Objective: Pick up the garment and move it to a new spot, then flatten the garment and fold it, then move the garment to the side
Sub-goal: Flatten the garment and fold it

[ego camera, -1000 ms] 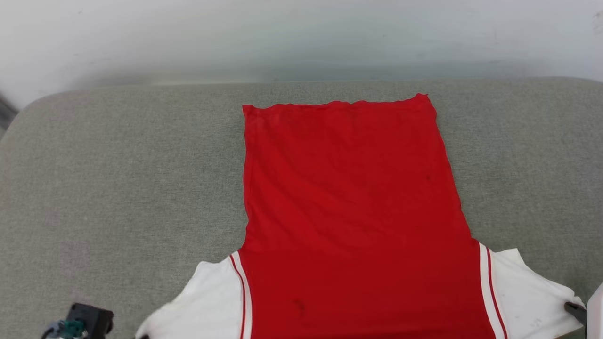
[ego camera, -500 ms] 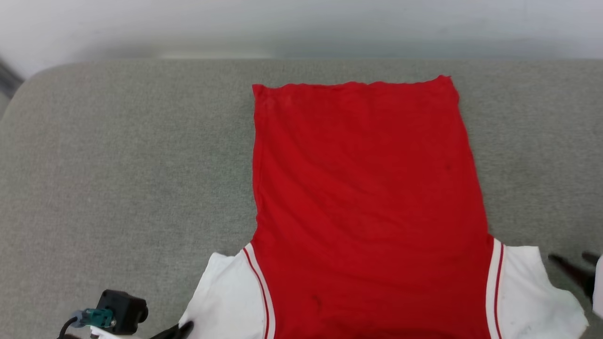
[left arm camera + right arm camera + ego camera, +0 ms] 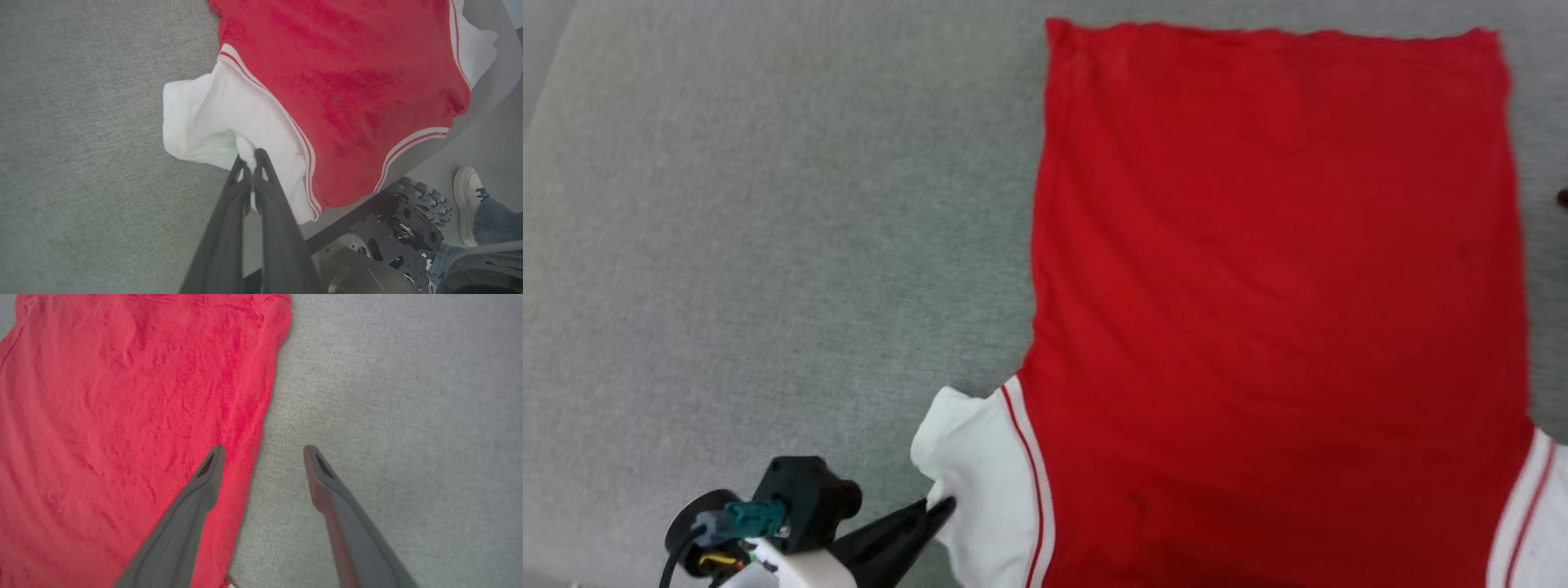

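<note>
The garment [image 3: 1274, 269] lies flat, plain red side up, on a grey fabric surface [image 3: 768, 204]. Its hem is at the far end and its white sleeves with red-and-white trim are at the near end. My left gripper [image 3: 939, 510] is shut on the edge of the left white sleeve [image 3: 212, 114], which bunches at the fingertips [image 3: 261, 157]. My right gripper [image 3: 263, 451] hangs open over the garment's [image 3: 122, 416] right side edge, with one finger above the red cloth, the other above grey fabric, and nothing between them. Any lettering is hidden.
The grey surface stretches wide to the left of the garment. In the left wrist view the surface's near edge drops to the floor, where the robot's wheeled base [image 3: 400, 228] stands. A person's white shoe [image 3: 468, 200] is beside it.
The head camera has tipped down and shifted, so the picture moved. My right gripper opened, let go of the right sleeve and moved up along the garment's right edge. The left stays shut on the left sleeve.
</note>
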{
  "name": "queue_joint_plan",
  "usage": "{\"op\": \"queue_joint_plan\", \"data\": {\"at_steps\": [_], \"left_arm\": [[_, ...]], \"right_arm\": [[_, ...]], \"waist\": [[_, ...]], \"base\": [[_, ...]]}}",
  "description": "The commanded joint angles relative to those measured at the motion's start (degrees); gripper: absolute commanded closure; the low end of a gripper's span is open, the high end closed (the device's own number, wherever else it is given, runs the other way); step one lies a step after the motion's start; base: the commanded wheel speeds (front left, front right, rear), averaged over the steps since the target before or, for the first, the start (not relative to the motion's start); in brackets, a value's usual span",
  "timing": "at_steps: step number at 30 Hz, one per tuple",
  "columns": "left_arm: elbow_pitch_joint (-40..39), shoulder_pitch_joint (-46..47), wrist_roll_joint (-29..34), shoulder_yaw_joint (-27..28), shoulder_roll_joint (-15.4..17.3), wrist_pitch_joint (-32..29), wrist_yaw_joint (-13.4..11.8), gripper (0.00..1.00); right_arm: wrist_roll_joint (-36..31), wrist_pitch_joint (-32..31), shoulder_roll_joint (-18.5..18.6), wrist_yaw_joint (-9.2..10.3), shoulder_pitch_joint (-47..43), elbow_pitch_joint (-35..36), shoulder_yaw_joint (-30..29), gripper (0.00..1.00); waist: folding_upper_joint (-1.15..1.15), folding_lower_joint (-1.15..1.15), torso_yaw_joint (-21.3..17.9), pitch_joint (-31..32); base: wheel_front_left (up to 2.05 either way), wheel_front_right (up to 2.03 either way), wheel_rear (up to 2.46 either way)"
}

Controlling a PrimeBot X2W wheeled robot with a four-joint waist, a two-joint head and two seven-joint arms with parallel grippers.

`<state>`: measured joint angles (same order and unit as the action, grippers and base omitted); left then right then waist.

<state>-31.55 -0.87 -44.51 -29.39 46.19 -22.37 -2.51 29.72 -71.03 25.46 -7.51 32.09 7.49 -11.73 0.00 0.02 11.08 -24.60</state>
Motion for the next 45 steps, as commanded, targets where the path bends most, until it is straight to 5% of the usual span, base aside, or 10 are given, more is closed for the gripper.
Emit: {"op": "queue_joint_plan", "data": {"at_steps": [1,14,24,25,26,27,45], "left_arm": [[-0.91,2.19,0.95,-0.69,-1.19,0.03,0.67,1.0],[-1.14,8.2,3.79,-4.41,-6.35,1.45,3.79,1.0],[0.56,9.66,4.16,-5.81,-8.28,2.99,5.32,1.0],[0.82,9.72,4.12,-5.8,-8.28,3.08,5.38,1.0],[1.04,9.79,4.11,-5.77,-8.28,3.24,5.45,1.0],[1.28,9.87,4.1,-5.74,-8.29,3.36,5.39,1.0],[6.24,6.77,1.52,-3.41,-6.74,4.81,3.57,1.0]], "right_arm": [[-1.53,-2.68,1.76,0.04,4.48,-1.64,0.48,0.0],[-12.19,-9.45,5.9,0.04,22.07,-12.72,1.84,0.0],[-16.95,-9.73,4.65,0.03,22.05,-18.98,2.04,0.0],[-17.06,-9.98,4.33,0.03,21.26,-19.5,2.02,0.02],[-17.04,-10.29,4.03,0.03,20.36,-19.84,1.96,0.59],[-17.07,-10.48,3.85,0.03,19.6,-20.18,1.68,0.96],[-13.75,-4.39,1.25,0.03,5.24,-20.81,-2.83,1.0]], "waist": [[0.0,-0.02,5.73,-5.78],[0.0,-0.02,13.32,-11.89],[0.0,-0.02,15.84,-14.13],[0.0,-0.02,15.87,-14.15],[0.0,-0.02,15.86,-14.11],[0.0,-0.02,15.83,-14.03],[0.0,-0.02,7.65,-1.63]], "base": [[0.0,0.0,0.0],[0.0,0.0,0.0],[0.0,0.0,0.0],[0.0,0.0,0.0],[0.0,0.0,0.0],[0.0,0.0,0.0],[0.0,0.0,0.0]]}}
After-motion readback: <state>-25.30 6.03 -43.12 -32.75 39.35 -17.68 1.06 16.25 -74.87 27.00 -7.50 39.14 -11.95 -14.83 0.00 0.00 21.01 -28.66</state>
